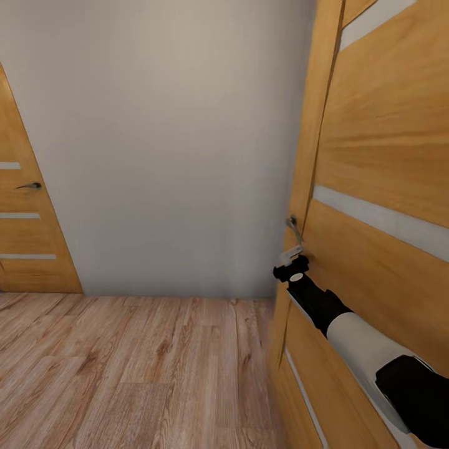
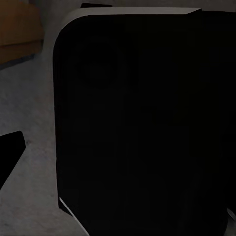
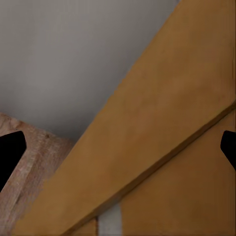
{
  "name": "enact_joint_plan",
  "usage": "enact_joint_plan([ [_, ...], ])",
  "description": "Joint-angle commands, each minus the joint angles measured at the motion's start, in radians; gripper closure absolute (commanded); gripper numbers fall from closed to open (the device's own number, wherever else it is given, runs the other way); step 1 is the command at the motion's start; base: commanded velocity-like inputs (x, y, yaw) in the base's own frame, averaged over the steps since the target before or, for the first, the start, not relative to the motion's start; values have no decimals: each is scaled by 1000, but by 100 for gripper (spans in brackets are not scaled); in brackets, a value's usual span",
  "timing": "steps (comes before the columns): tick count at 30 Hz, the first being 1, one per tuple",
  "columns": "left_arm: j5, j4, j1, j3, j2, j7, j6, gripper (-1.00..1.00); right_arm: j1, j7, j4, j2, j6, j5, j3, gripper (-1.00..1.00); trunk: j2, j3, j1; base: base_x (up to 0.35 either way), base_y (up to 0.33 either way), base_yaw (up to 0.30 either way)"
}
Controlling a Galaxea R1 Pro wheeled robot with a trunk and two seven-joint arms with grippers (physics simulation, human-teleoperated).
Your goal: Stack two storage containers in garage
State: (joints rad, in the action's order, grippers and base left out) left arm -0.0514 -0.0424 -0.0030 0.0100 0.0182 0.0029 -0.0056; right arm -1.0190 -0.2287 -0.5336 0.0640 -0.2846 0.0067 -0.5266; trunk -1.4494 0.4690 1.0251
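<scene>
At the door [image 1: 380,187] on your right, your right tool [image 1: 290,269] sits by the handle [image 1: 294,229], fingers [image 3: 11,152] spread, gripping nothing. Left tool [image 2: 10,152]: grip state unreadable in the dark wrist view.

Light wood plank floor [image 1: 125,368] of a beige-walled room, orange-brown doors [image 1: 386,187] alongside.

Grey-white wall [image 1: 168,143], light wood plank floor [image 1: 125,368], 2 orange-brown doors [image 1: 386,187].
</scene>
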Motion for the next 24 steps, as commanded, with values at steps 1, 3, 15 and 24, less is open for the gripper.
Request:
enact_joint_plan([
  [1,-5,-1,0,1,0,0,0,-100,-1,-9,-1,10,-11,8,-5,-100,-1,1,0,0,0,0],
  [3,-5,-1,0,0,0,0,0,-100,-1,-9,-2,19,-10,8,-3,-100,-1,1,0,0,0,0],
  [15,-5,-1,0,0,0,0,0,-100,-1,-6,-1,65,-12,7,29,-100,-1,1,0,0,0,0],
  [24,-5,-1,0,1,0,0,0,-100,-1,-4,0,103,-14,7,40,-100,-1,1,0,0,0,0],
])
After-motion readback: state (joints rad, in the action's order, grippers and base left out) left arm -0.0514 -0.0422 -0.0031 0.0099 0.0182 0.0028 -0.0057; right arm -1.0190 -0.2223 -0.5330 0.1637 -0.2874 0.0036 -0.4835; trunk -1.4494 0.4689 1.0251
